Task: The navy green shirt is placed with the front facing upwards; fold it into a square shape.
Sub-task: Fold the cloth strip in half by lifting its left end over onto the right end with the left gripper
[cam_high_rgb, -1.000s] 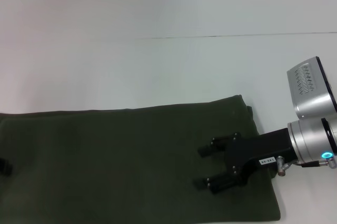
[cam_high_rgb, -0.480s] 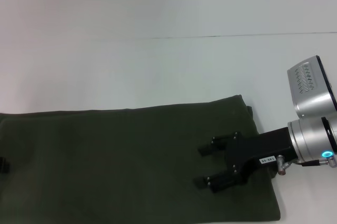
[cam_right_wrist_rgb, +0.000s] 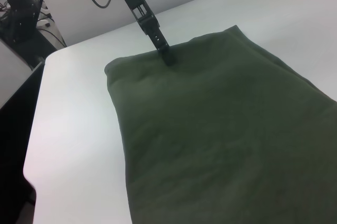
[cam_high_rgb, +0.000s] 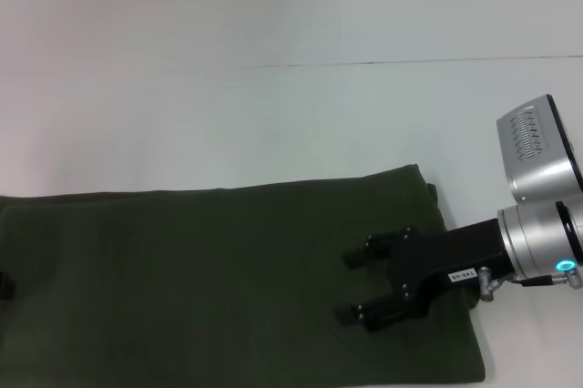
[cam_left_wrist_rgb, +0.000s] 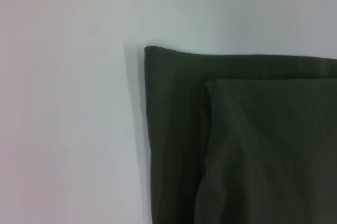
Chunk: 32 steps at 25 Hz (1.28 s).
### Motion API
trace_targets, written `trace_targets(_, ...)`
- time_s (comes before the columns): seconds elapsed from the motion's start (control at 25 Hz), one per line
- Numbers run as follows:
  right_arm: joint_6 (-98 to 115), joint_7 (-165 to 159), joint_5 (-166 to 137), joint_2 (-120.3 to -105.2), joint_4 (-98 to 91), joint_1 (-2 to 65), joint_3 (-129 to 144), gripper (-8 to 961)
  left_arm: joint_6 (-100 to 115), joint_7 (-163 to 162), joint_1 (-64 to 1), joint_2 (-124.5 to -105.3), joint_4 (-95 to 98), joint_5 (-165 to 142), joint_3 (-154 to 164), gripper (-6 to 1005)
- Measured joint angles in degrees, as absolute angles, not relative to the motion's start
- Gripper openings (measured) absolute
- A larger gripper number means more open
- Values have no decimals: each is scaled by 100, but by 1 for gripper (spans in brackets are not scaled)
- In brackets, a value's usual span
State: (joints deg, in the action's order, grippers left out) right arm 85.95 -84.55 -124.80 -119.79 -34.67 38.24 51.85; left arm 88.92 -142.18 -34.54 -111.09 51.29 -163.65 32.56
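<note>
White table [cam_high_rgb: 273,115], navy green shirt [cam_high_rgb: 200,288] folded into a long band at 6 o'clock.
Head view: my right gripper [cam_high_rgb: 353,286] hovers over its 4 o'clock end, fingers apart. Left wrist view: a folded shirt corner. Right wrist view: left gripper [cam_right_wrist_rgb: 169,58] touching the far end; can't tell its fingers.

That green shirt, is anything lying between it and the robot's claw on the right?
Nothing visible. The right gripper hangs open directly over the navy green shirt, near its right end, with only bare cloth beneath. The left gripper is at the far end.
</note>
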Motion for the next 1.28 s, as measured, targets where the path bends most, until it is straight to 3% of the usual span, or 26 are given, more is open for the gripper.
trace_targets(0.76,8608,-8460,-12480,-11979,-3472,3832,5195,900,9019,-14214,-3498,-11110,4991,-16241,3172,693)
trace_targets(1.28,8604,-8464,-12480,-11979,-3472,3840,5195,900,9119,-14180,-3543,-11077,4950,-16222,3171,606)
